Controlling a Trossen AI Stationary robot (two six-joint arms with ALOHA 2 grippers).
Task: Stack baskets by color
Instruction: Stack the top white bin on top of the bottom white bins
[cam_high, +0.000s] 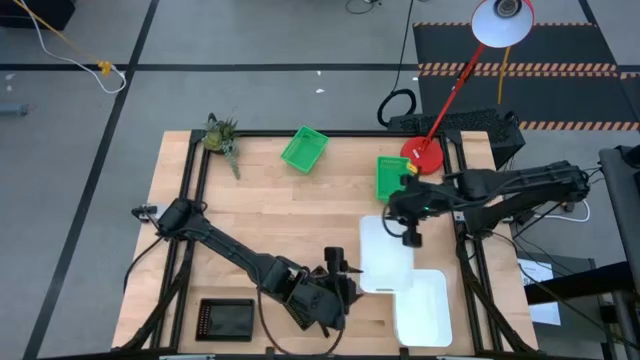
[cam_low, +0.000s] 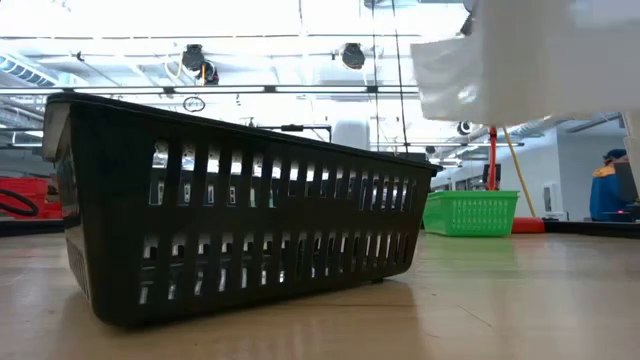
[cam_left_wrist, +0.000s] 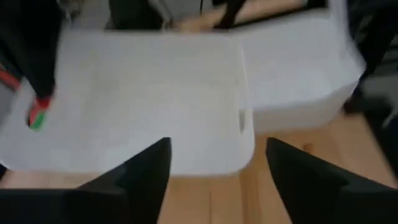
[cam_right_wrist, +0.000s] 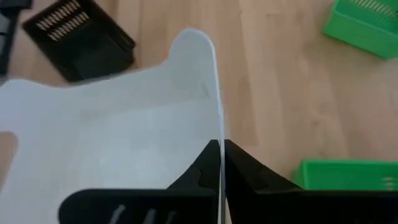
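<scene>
My right gripper (cam_high: 410, 232) is shut on a white basket (cam_high: 385, 255), which hangs above the table right of centre and shows high up in the low view (cam_low: 520, 60). A second white basket (cam_high: 424, 310) lies on the table at the near right. My left gripper (cam_high: 340, 268) is open. In the left wrist view its fingers (cam_left_wrist: 146, 171) stand on either side of the held basket's near edge (cam_left_wrist: 205, 165), and no touch shows. Two green baskets (cam_high: 303, 148) (cam_high: 392, 178) sit at the far side. A black basket (cam_high: 225, 318) rests at the near left. My right gripper pinches the white basket's thin side wall at its rim (cam_right_wrist: 217, 121), one finger inside the basket and one outside. The fingers slant down from the table's far right. The basket is lifted clear of the table, as the low view shows.
A red desk lamp (cam_high: 425, 152) stands at the far right beside a green basket. A small plant (cam_high: 222, 135) sits at the far left corner. Bare wood lies in the table's middle and left. A person in blue (cam_low: 612, 180) shows beyond the table.
</scene>
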